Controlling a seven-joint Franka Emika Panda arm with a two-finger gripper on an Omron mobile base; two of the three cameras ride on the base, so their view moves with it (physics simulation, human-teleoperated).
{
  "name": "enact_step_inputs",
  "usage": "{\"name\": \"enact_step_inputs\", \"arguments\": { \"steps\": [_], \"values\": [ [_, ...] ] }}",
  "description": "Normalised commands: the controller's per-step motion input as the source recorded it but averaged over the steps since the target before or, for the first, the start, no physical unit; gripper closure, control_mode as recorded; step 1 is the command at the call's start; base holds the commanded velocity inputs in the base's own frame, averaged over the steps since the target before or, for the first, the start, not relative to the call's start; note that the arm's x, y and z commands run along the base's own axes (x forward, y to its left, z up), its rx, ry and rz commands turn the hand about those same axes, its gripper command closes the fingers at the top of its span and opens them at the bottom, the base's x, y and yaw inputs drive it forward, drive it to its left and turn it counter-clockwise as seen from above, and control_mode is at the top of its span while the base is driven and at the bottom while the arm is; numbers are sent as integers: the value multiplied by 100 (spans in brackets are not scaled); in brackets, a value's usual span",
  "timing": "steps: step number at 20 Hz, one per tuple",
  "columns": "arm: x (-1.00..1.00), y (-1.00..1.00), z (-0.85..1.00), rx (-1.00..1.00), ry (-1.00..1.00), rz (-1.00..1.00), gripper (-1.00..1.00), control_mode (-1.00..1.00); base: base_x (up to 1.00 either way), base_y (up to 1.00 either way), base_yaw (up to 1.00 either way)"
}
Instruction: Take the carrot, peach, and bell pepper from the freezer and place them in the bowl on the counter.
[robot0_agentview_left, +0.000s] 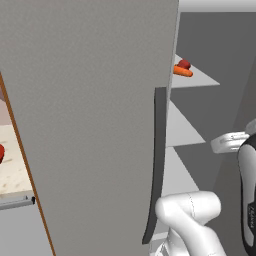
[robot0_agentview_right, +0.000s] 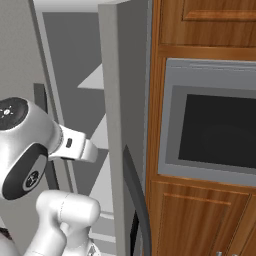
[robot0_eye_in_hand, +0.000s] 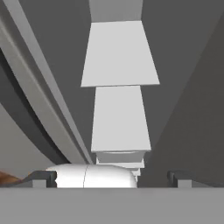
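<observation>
Gripper (robot0_eye_in_hand: 111, 178) jaws wide apart w/ nothing held, facing freezer (robot0_agentview_left: 90, 125) shelves, while carrot (robot0_agentview_left: 183, 72) & pepper (robot0_agentview_left: 184, 64) sit at 1 o'clock on high shelf; arm could clip door edge reaching up.

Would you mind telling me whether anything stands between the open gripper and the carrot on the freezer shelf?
Nothing visible blocks it. The freezer door stands open, and the carrot lies exposed on an upper white shelf beside a red item. The gripper is open and empty, facing the shelves.
</observation>
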Motion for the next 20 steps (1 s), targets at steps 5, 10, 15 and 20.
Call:
{"name": "enact_step_inputs", "arguments": {
  "steps": [5, 10, 15, 20],
  "values": [
    [8, -1, 34, 0, -2, 0, -100, -100, 0, 0, 0],
    [6, -3, 23, 0, -8, 0, -100, -100, 0, 0, 0],
    [21, -7, 2, 0, -12, 0, -100, -100, 0, 0, 0],
    [20, -1, 8, 0, -9, 0, -100, -100, 0, 0, 0]
  ]
}}
